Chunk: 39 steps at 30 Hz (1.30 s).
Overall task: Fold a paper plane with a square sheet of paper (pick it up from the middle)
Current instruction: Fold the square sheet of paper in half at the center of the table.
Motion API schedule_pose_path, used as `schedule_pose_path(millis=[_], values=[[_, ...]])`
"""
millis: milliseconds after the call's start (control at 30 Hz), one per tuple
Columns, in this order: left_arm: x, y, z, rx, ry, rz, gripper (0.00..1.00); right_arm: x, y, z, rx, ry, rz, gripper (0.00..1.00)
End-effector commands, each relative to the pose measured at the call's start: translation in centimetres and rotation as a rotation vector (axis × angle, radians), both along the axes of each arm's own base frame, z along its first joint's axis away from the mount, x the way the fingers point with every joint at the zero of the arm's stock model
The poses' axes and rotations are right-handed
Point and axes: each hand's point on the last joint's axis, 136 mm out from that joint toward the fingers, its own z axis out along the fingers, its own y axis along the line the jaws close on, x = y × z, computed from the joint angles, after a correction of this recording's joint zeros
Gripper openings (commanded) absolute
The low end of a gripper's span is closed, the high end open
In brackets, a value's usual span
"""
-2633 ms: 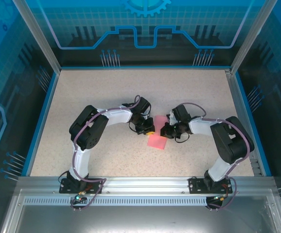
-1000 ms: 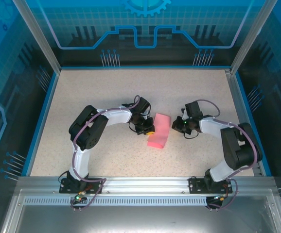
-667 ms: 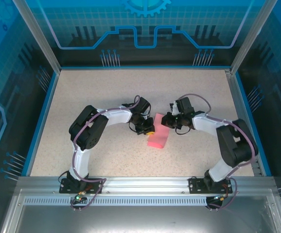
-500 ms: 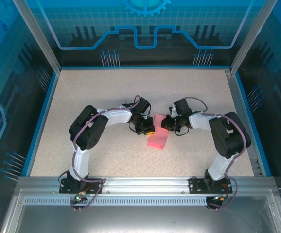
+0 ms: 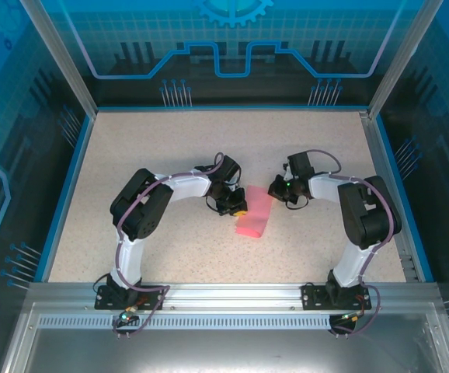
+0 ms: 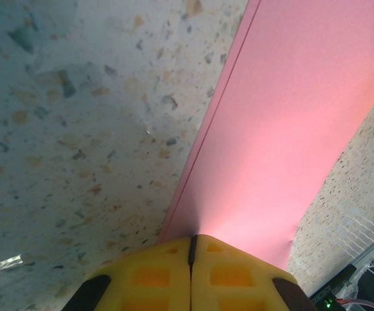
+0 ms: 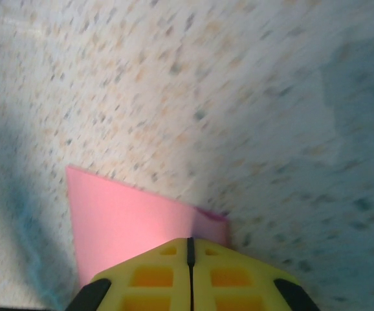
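Observation:
The square sheet of paper (image 5: pixel 255 214) is pink and lies folded into a narrow rectangle on the speckled table between the two arms. My left gripper (image 5: pixel 241 208) is shut, its yellow tips resting on the sheet's left long edge. In the left wrist view the pink paper (image 6: pixel 290 129) stretches away from the left gripper (image 6: pixel 192 237). My right gripper (image 5: pixel 274 189) is shut and sits at the sheet's far right corner. In the right wrist view, which is blurred, the right gripper (image 7: pixel 189 240) lies over a corner of the paper (image 7: pixel 122 207), where a small flap edge shows.
The speckled table (image 5: pixel 170 148) is bounded by a blue rim and clear walls (image 5: pixel 77 179). Both arms reach in from the aluminium rail (image 5: pixel 224 291) at the near edge and bend toward the middle.
The right gripper swung from beside the sheet's right edge onto its far end, then drew back slightly to the far right corner. The left gripper and the paper have stayed put.

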Motion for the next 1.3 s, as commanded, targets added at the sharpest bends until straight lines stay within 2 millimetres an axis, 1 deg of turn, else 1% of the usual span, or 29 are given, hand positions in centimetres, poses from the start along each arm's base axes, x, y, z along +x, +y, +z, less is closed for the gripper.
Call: schedule_pose_path(millis=[0, 100, 167, 233, 333, 400, 467, 600, 700, 800, 900, 1100, 1267], values=[[-6.1, 7.5, -7.8, 0.377, 0.222, 0.009, 0.06, 0.6, -2.9, -1.3, -0.081, 0.033, -0.098, 0.06], [-6.2, 7.5, -7.8, 0.376, 0.222, 0.008, 0.06, 0.9, -3.6, -1.3, -0.089, 0.028, -0.128, 0.06], [-6.1, 7.5, -7.7, 0.375, 0.219, 0.007, 0.06, 1.4, -3.6, -0.7, -0.086, 0.005, -0.126, 0.06], [-6.1, 7.4, -7.7, 0.374, 0.219, 0.007, 0.06, 1.8, -3.3, 0.9, -0.07, -0.036, -0.114, 0.06], [-6.0, 7.4, -7.7, 0.373, 0.219, 0.01, 0.06, 1.8, -2.7, 3.6, -0.062, -0.119, -0.086, 0.06], [-6.0, 7.4, -7.7, 0.373, 0.217, 0.01, 0.06, 1.1, -1.7, 5.0, -0.03, -0.148, -0.048, 0.06], [-6.1, 7.4, -7.7, 0.373, 0.219, 0.011, 0.06, -0.6, -0.3, 5.0, 0.027, -0.134, 0.008, 0.07], [-6.1, 7.4, -7.8, 0.372, 0.217, 0.011, 0.06, -4.7, 2.7, 4.2, 0.128, -0.051, 0.109, 0.06], [-6.1, 7.3, -7.9, 0.372, 0.215, 0.012, 0.06, -7.6, 3.9, 3.7, 0.181, -0.004, 0.146, 0.06], [-6.1, 7.3, -8.0, 0.371, 0.213, 0.016, 0.06, -9.6, 4.6, 3.5, 0.195, 0.021, 0.175, 0.06], [-6.0, 7.2, -8.0, 0.369, 0.21, 0.015, 0.06, -10.8, 5.2, 3.0, 0.197, 0.047, 0.2, 0.06], [-6.1, 7.1, -8.1, 0.369, 0.208, 0.016, 0.06, -11.9, 6.2, 1.6, 0.199, 0.09, 0.234, 0.06], [-6.2, 7.0, -8.2, 0.37, 0.207, 0.017, 0.06, -13.1, 5.8, 0.1, 0.179, 0.137, 0.235, 0.06]])
